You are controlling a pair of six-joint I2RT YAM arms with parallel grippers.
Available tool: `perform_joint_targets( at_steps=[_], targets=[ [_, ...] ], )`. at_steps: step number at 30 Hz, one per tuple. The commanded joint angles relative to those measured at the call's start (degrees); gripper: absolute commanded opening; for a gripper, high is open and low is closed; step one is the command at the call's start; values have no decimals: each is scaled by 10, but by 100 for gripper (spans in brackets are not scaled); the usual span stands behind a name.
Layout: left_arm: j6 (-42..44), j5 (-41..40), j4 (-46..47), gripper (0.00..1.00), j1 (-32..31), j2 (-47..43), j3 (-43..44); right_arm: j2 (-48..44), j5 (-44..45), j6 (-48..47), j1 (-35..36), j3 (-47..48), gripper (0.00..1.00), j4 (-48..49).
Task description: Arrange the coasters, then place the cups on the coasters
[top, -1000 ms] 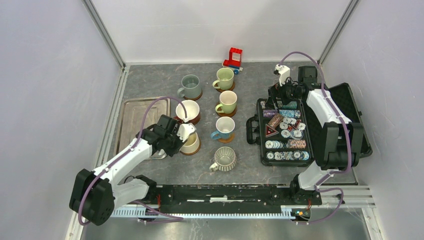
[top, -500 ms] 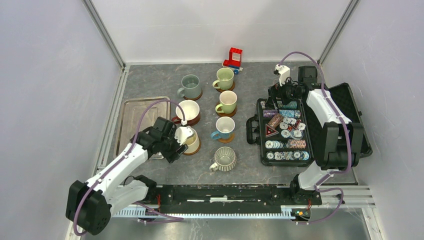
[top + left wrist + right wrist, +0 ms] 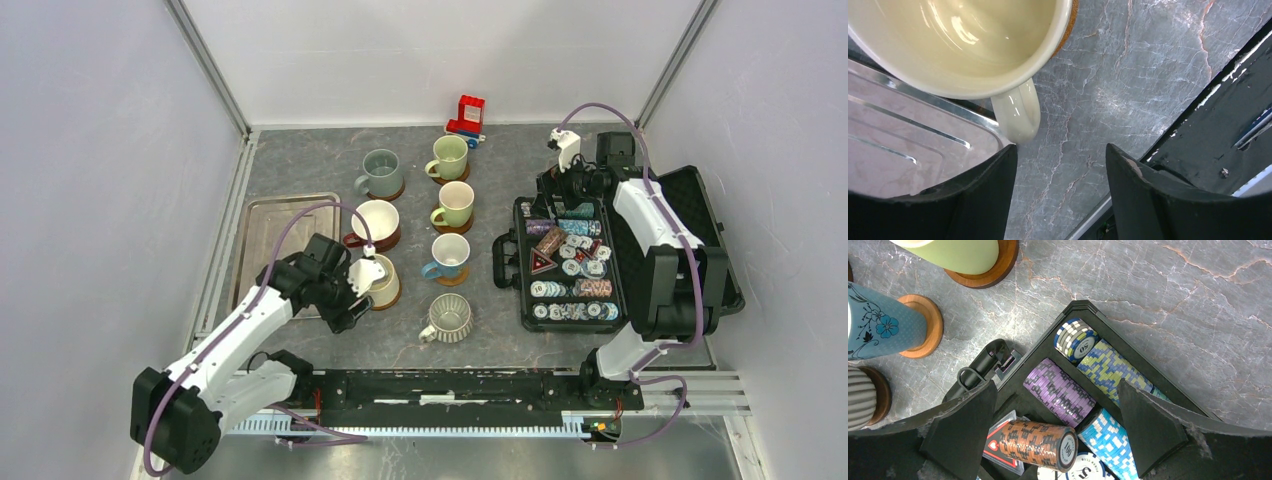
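Seven cups stand on brown coasters in two columns in the top view. The cream-yellow cup (image 3: 381, 281) sits on its coaster (image 3: 394, 296) beside my left gripper (image 3: 350, 298). In the left wrist view that cup (image 3: 963, 45) fills the top, and its handle (image 3: 1018, 115) points at my left finger. The left gripper (image 3: 1060, 150) is open, with only bare table between its fingers. My right gripper (image 3: 1055, 390) hangs open over the poker chip case (image 3: 1013, 365), holding nothing. The blue-white cup (image 3: 878, 325) and a pale green cup (image 3: 955, 255) stand on coasters nearby.
A square metal tray (image 3: 270, 235) lies left of the cups, its corner (image 3: 908, 150) under my left finger. The open black chip case (image 3: 570, 265) fills the right side. A red toy (image 3: 466, 115) stands at the back. The black rail (image 3: 1218, 115) runs along the near edge.
My left gripper has opened, let go of the cream-yellow cup's handle and drawn back a little toward the near left. The right arm has not moved.
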Motion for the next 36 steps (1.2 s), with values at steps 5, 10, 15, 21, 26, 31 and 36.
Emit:
perform_joint_targets(
  at_steps=[5, 10, 15, 21, 26, 31, 36],
  targets=[
    [-16, -5, -30, 80, 8, -11, 79, -26, -3, -5, 2, 10, 98, 11],
    [-29, 7, -40, 85, 31, 10, 150, -25, -3, -7, 2, 24, 98, 5],
    [-42, 45, -42, 87, 103, 76, 241, -26, 0, -11, 2, 39, 98, -5],
    [-73, 92, -52, 93, 220, 188, 363, -38, 15, -18, 2, 41, 98, -12],
    [-88, 61, -49, 98, 304, 270, 447, -40, 32, -24, 2, 36, 98, -14],
    [-87, 30, -57, 100, 341, 342, 491, -39, 47, -11, 2, 20, 98, 9],
    [-119, 21, -68, 100, 351, 422, 544, -33, 63, 4, 2, -1, 98, 38]
  ],
)
